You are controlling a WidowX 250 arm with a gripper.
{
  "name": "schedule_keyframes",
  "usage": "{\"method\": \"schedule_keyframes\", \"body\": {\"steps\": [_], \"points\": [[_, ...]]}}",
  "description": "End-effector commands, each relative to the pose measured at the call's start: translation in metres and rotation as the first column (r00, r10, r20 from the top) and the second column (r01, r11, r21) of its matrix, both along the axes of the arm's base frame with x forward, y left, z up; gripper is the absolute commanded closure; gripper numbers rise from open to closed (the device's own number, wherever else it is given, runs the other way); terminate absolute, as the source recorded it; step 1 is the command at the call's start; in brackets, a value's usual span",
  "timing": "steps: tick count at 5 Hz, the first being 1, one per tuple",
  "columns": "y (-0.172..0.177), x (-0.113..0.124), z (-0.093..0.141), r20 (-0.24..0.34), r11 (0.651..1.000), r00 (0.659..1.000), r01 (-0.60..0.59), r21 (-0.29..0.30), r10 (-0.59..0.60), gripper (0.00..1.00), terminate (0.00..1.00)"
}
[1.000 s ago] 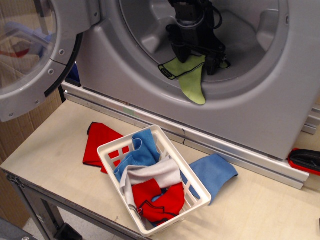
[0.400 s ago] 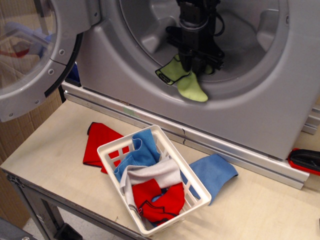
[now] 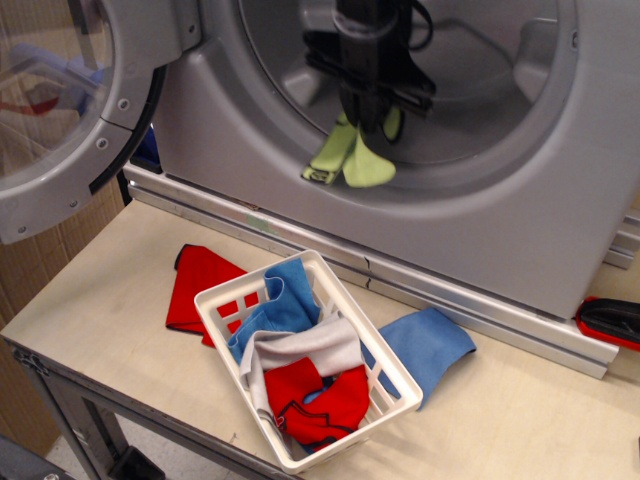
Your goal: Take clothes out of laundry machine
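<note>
The grey laundry machine (image 3: 500, 215) fills the back, its round door (image 3: 70, 110) swung open to the left. My black gripper (image 3: 368, 118) hangs in the drum opening, shut on the lime-green cloth (image 3: 352, 160). The cloth dangles from the fingers in folded strips, lifted clear of the drum lip, its black-edged tag end at the lower left.
A white slatted basket (image 3: 390, 375) with red, blue and grey cloths stands on the table in front. A red cloth (image 3: 195, 285) lies left of it and a blue cloth (image 3: 430, 340) right of it. A red-black tool (image 3: 612, 320) lies at the right edge.
My gripper has closed on the green cloth and risen, shifting slightly left. The cloth has come off the drum lip and now hangs bunched from the fingers.
</note>
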State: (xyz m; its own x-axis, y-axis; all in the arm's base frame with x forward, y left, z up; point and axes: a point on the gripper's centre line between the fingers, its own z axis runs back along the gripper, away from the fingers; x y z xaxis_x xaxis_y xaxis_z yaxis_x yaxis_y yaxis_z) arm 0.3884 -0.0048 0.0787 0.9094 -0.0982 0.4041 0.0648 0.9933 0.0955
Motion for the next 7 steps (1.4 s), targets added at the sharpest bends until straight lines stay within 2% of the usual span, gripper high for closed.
{"method": "schedule_keyframes", "body": {"steps": [1, 2, 3, 5, 7], "points": [[0.003, -0.047, 0.062, -0.009, 0.978, 0.978, -0.208, -0.014, 0.207, 1.0, 0.0], [-0.002, -0.08, 0.052, -0.032, 0.966, 0.969, -0.247, -0.077, 0.245, 1.0, 0.0], [-0.008, -0.109, 0.026, -0.048, 0.953, 0.968, -0.252, -0.17, 0.247, 1.0, 0.0], [-0.009, -0.123, -0.025, -0.115, 0.956, 0.961, -0.267, -0.125, 0.253, 1.0, 0.0], [-0.008, -0.139, -0.068, -0.205, 0.932, 0.935, -0.325, -0.16, 0.291, 1.0, 0.0]]}}
